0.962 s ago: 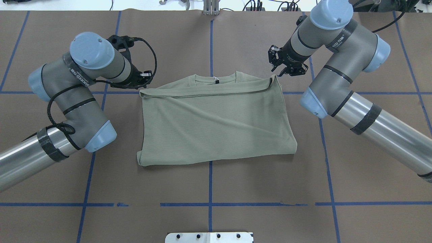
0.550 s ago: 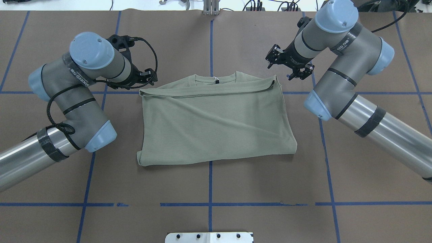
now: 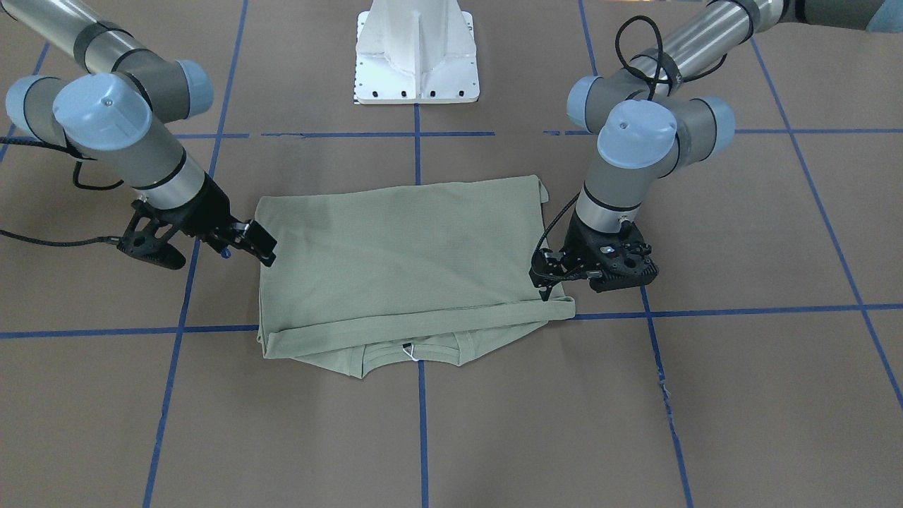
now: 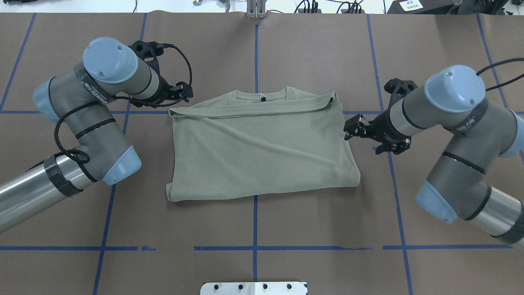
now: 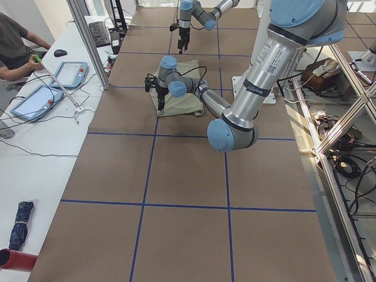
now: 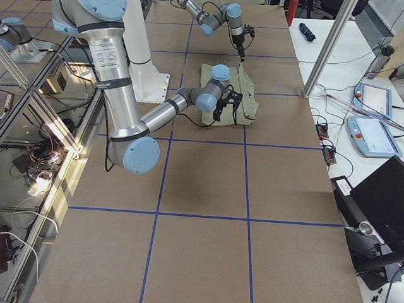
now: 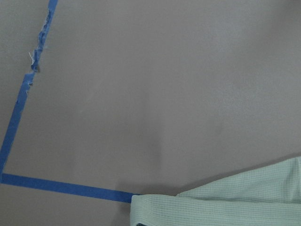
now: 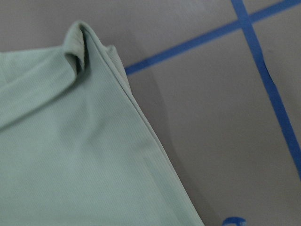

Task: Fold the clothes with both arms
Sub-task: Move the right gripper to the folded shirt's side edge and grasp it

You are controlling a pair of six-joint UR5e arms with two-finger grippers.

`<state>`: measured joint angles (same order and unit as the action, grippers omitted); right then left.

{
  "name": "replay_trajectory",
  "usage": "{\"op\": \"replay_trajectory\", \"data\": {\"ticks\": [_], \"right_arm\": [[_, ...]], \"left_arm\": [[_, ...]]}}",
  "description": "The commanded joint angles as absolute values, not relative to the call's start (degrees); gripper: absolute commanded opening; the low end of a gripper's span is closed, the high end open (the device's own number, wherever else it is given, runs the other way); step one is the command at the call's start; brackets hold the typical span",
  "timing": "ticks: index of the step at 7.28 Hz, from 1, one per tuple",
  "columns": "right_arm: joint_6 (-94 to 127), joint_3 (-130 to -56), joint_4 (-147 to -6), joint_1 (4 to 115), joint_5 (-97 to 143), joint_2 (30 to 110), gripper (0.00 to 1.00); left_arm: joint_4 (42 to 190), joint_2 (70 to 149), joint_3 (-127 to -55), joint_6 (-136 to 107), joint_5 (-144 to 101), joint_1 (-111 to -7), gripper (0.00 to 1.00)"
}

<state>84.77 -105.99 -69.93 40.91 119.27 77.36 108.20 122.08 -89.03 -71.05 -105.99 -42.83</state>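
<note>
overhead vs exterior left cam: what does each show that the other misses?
Only overhead: the dark neck label at the collar. Only exterior left: a person at a white side table, two tablets, a keyboard. Both: the folded green shirt, the left arm, the right arm, and the blue tape grid.

Green shirt (image 8: 70,155) fills the lower left; folded corner bunched near top left. Bare brown desk (image 8: 211,141) at right, crossed by blue tape lines (image 8: 254,37).
</note>
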Motion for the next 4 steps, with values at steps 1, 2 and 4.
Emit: {"op": "replay_trajectory", "data": {"ticks": [1, 2, 4], "right_arm": [[84.99, -107.67, -70.05, 35.53, 115.78, 80.77, 1.0], [84.99, -106.36, -70.05, 33.94, 114.53, 80.08, 0.99], [84.99, -105.91, -70.05, 33.84, 114.43, 79.72, 0.89]], "left_arm": [[108.19, 122.08, -89.21, -71.28, -106.0, -42.8, 1.0], [108.28, 122.08, -89.21, -71.37, -106.0, -42.8, 1.0], [108.28, 122.08, -89.38, -71.37, -106.08, -42.8, 1.0]]}}
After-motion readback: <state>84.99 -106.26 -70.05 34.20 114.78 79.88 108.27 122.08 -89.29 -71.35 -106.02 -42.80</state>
